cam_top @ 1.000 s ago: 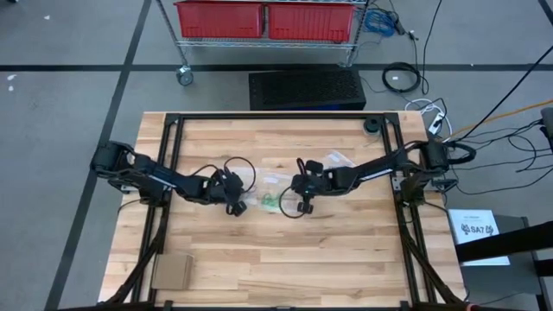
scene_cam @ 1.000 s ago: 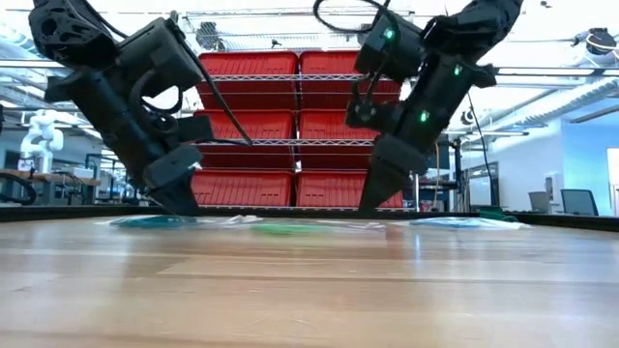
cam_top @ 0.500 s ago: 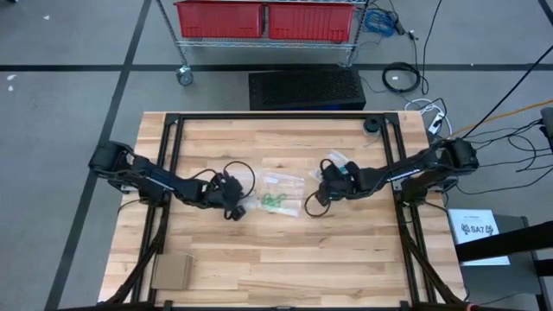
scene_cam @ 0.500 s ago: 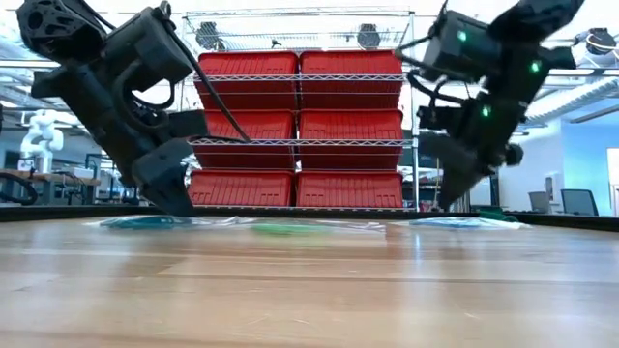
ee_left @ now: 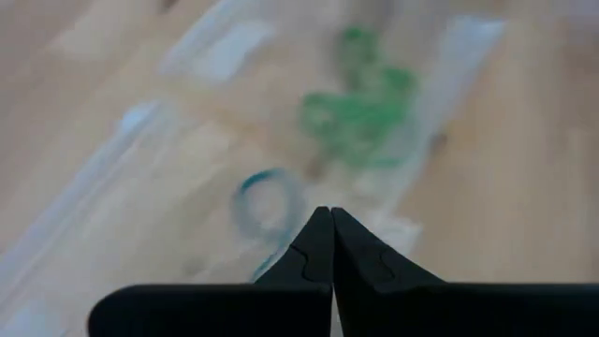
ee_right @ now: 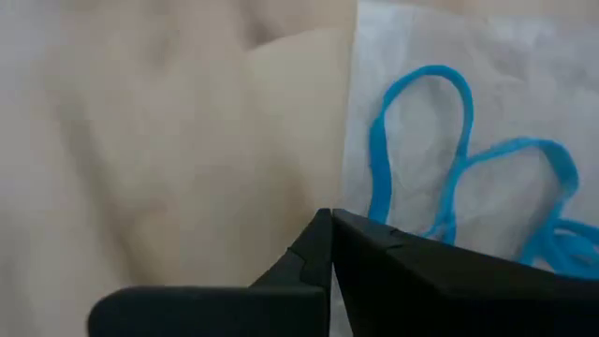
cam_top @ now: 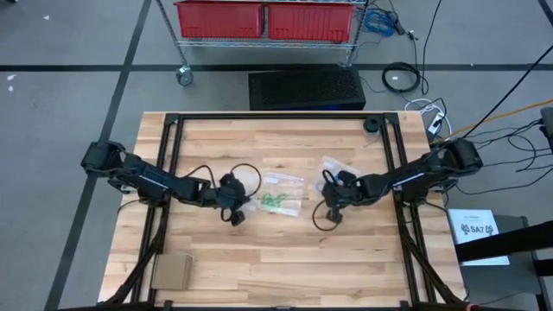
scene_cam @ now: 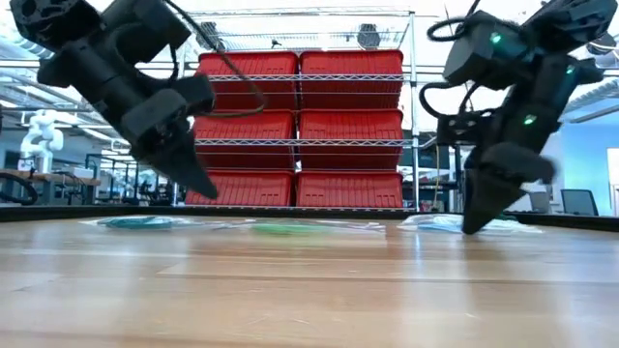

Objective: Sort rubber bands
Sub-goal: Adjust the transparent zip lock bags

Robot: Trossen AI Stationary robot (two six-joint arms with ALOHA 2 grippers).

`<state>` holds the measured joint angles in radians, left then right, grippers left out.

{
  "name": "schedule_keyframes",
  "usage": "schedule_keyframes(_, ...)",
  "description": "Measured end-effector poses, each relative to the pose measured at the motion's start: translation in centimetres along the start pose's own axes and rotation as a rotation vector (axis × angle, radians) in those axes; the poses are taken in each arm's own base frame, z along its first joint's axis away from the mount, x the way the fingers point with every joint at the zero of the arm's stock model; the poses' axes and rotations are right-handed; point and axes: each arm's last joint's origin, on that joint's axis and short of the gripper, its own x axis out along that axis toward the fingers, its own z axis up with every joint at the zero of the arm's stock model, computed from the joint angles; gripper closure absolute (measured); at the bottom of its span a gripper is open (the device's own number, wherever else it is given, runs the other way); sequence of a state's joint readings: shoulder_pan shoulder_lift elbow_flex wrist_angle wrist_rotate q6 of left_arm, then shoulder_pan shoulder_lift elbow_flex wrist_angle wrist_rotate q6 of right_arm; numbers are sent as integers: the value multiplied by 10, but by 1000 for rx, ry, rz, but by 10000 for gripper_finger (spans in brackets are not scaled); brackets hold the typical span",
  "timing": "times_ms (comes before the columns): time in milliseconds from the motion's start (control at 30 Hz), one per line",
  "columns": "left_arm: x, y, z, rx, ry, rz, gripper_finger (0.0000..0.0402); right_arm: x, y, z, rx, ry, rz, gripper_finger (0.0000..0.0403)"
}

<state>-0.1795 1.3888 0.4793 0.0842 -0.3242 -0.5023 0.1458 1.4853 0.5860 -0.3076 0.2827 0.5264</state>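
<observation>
Over table, both jaws closed, empty.

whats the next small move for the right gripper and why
Probably open the right gripper and ease it down toward the bright blue rubber bands. Its fingers are shut with nothing visible between them, and the blue loops lie just ahead on a clear plastic bag.
</observation>
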Motion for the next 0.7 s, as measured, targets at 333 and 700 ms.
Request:
schedule_keyframes(333,2,-2,23,125,-108,-163,401,-29,15,-16,-182,114,303,403)
schedule_keyframes(700,0,-5,46,252,-155,-234,401,-61,25,18,43,-369,322,403)
